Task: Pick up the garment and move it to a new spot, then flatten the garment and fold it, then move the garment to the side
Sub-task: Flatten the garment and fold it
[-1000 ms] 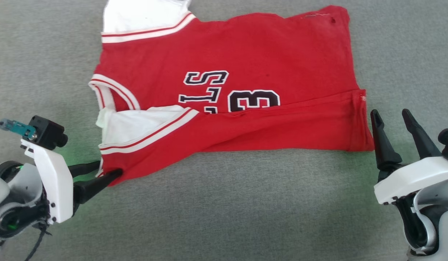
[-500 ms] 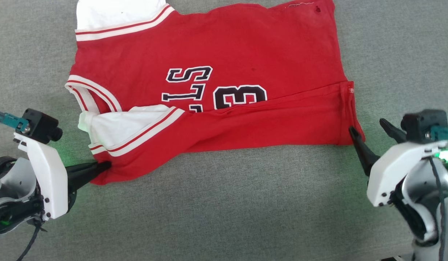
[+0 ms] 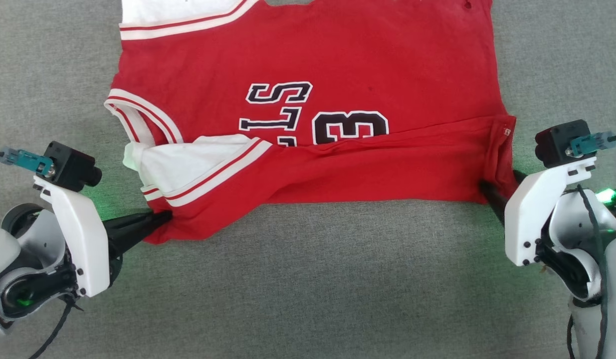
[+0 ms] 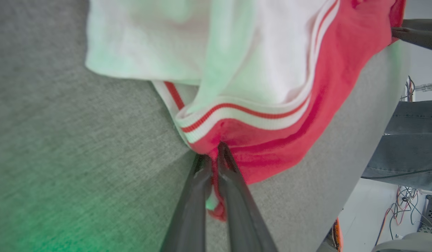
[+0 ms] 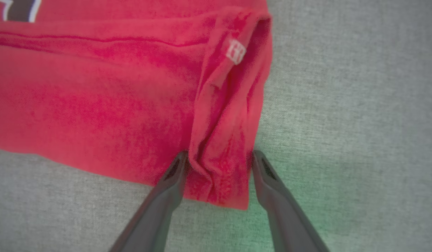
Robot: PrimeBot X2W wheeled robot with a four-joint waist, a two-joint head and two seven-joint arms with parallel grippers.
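Pinching red cloth just below the striped sleeve trim, my left fingers (image 3: 164, 217) are clamped together on the garment (image 3: 308, 55) at the lower left of the head view. In the left wrist view these fingers (image 4: 212, 157) meet with a fold of fabric caught between them. The garment lies spread on the grey table (image 3: 308, 284) across the upper middle of the frame. Its neckline is toward the left and its hem toward the right, lettering up. Its near edge is folded over part of the number. A white sleeve (image 3: 188, 157) sits tucked at the left. My right fingers (image 3: 502, 183) stand apart at the right. They straddle the doubled hem corner (image 5: 222, 175) without closing on it.
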